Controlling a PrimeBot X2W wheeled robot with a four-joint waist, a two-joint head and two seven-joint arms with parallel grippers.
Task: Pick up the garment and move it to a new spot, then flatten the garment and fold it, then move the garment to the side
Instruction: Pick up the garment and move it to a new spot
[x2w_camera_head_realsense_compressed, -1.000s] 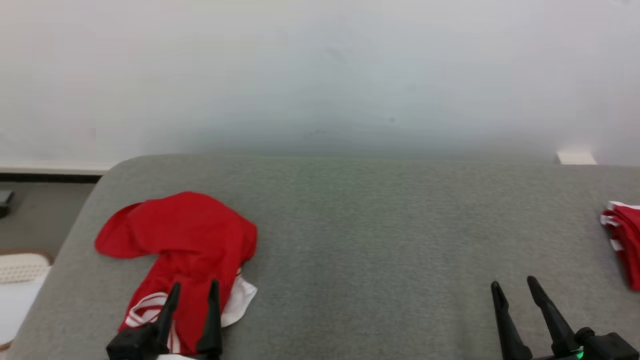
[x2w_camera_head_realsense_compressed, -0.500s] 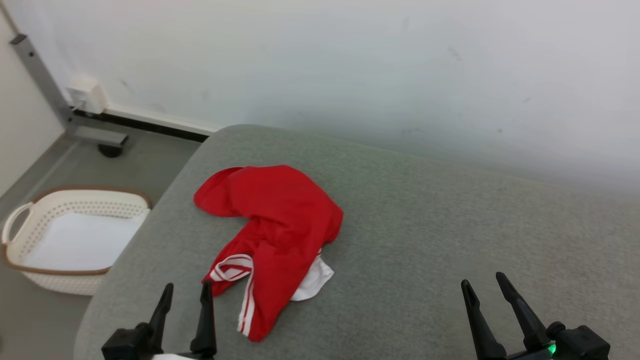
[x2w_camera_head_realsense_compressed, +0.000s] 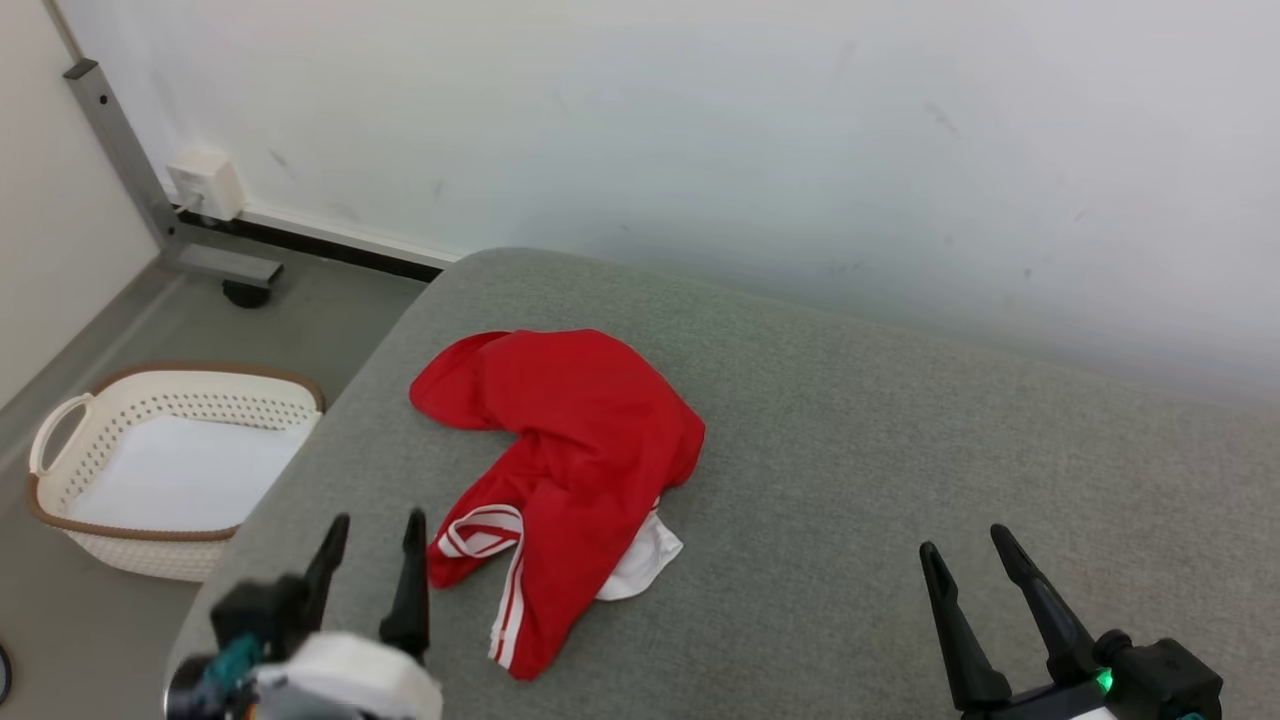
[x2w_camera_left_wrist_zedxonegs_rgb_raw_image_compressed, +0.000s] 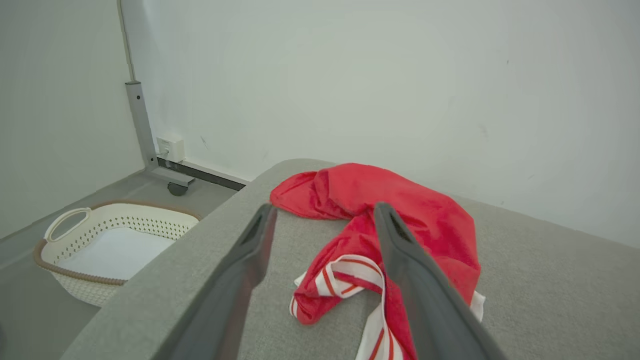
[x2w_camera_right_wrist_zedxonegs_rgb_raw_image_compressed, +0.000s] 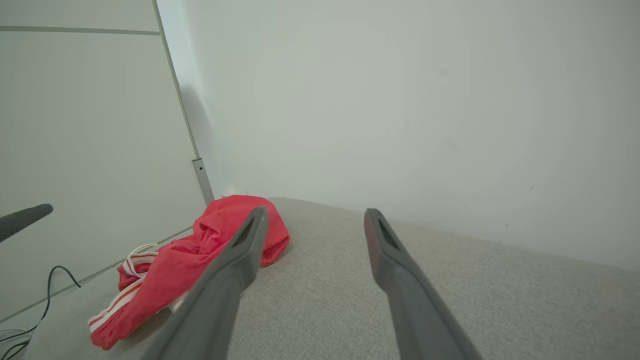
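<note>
The red garment (x2w_camera_head_realsense_compressed: 570, 460) with white stripes lies crumpled near the left end of the grey padded worktop (x2w_camera_head_realsense_compressed: 860, 440), and neither hand touches it. The left hand (x2w_camera_head_realsense_compressed: 378, 520) hovers just beside its striped lower edge, fingers spread with nothing between them, while the right hand (x2w_camera_head_realsense_compressed: 964, 541), likewise released and empty, sits well apart toward the right. A white basket (x2w_camera_head_realsense_compressed: 140, 555) stands on the floor beyond the worktop's left edge.

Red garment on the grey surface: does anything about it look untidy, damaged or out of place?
The red garment with white stripes lies crumpled and twisted near the left end of the grey padded surface, with a white part poking out underneath. No damage or spill shows.
</note>
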